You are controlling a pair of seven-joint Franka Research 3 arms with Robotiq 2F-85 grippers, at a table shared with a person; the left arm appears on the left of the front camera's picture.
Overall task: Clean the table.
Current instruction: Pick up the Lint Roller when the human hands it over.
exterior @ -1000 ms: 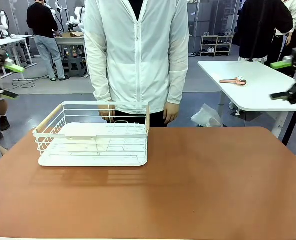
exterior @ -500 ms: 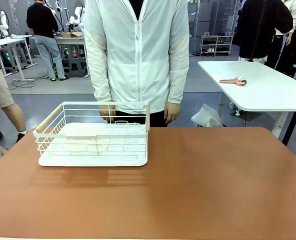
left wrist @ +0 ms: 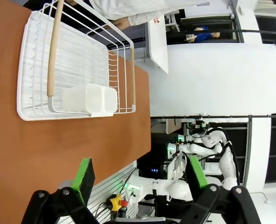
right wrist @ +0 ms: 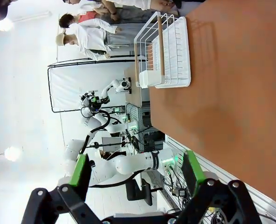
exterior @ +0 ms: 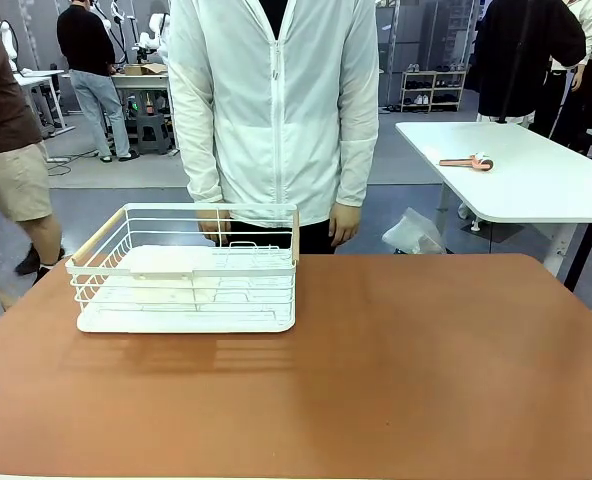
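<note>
From the front, the wide matte reddish-brown surface (exterior: 406, 380) lies before me, with a white wire basket (exterior: 186, 290) on its left far part. At the left wrist, my left tool (left wrist: 139, 159) stands apart and empty. At the right wrist, my right tool (right wrist: 135, 155) also stands apart and empty.

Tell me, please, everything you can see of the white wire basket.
The basket is a rectangular rack of thin white wire walls on a solid white base, with a pale wooden bar along the top of each short end. A white holder with two compartments sits against one long side. It stands upright and level on the table, in its far left part, just in front of the person. Nothing but the table touches it, and no dishes show inside.
</note>
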